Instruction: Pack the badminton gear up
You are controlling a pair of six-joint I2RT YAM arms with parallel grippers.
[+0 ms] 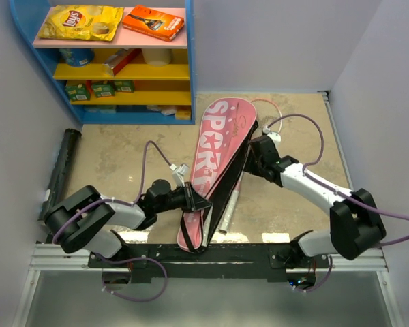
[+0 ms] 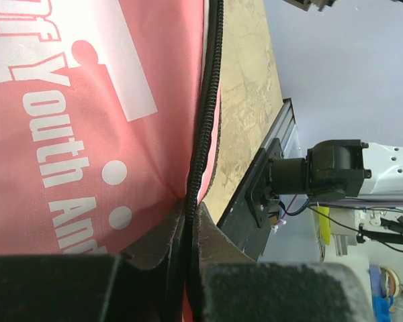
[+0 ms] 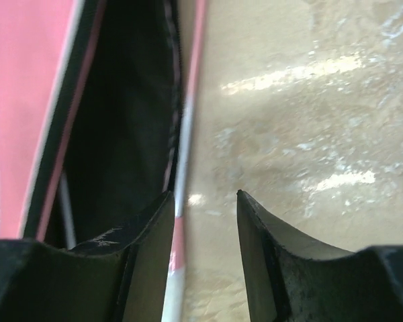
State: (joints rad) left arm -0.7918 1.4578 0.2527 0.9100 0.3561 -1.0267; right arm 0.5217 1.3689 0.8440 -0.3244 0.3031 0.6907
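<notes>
Pink bag point(image 1: 215, 146) lay diagonally on surface point(image 1: 116, 157), broad head far, narrow end near, side unzipped, racket point(image 1: 230, 208) handle protruding beneath flap, left claw point(image 2: 188, 208) pinched zipper edge, right claw point(image 3: 205, 198) spread at opening.

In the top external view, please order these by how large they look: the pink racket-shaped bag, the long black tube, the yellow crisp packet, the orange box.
1. pink racket-shaped bag
2. yellow crisp packet
3. long black tube and orange box: alike in area, the tube longer.
Packet and box may sit nearer the camera.
</notes>
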